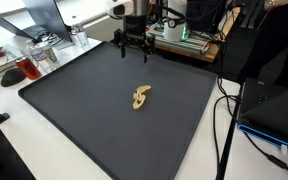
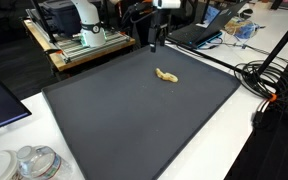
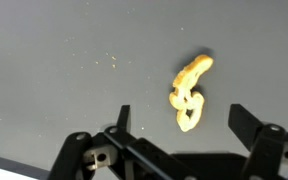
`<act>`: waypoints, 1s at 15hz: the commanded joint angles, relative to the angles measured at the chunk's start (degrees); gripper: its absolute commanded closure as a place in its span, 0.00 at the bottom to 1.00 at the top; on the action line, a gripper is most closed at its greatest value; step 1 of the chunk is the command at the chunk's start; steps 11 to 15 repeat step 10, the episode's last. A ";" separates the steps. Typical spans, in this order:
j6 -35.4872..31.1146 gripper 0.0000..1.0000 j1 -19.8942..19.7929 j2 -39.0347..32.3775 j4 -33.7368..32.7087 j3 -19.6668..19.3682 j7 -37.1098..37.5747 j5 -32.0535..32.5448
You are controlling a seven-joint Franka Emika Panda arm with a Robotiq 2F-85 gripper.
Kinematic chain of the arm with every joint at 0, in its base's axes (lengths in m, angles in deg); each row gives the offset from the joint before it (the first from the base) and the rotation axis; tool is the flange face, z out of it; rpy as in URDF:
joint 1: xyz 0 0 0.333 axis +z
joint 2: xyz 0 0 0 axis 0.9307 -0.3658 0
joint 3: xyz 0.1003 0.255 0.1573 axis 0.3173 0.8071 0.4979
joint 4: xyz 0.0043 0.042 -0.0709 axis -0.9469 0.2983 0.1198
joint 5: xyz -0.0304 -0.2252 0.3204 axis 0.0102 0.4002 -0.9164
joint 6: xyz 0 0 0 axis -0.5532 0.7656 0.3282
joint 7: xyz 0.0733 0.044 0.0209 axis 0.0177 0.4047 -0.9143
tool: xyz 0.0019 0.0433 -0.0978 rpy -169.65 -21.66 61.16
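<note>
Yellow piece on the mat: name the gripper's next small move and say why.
Probably ease the gripper down toward the yellow piece, jaws open. In both exterior views it hangs above the mat, apart from the piece. The wrist view shows the piece lying flat between the spread fingers, untouched.

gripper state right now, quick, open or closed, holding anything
Gripper: open, jaws spread wide, holding nothing; the yellow object lies apart from it.

Exterior views oblique, sharing mat (image 1: pixel 84 115), wrist overhead
</note>
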 commanded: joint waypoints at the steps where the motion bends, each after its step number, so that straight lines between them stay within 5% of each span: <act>1: -1.27 0.00 -4.29 11.81 11.22 0.02 -14.14 -2.95; 4: -0.61 0.00 -5.22 16.68 15.54 -1.75 -27.05 -5.91; 5: -0.07 0.00 -5.12 11.90 11.06 -0.79 -19.85 -3.31; 15: -0.08 0.00 -5.08 15.43 14.31 -1.79 -25.09 -4.52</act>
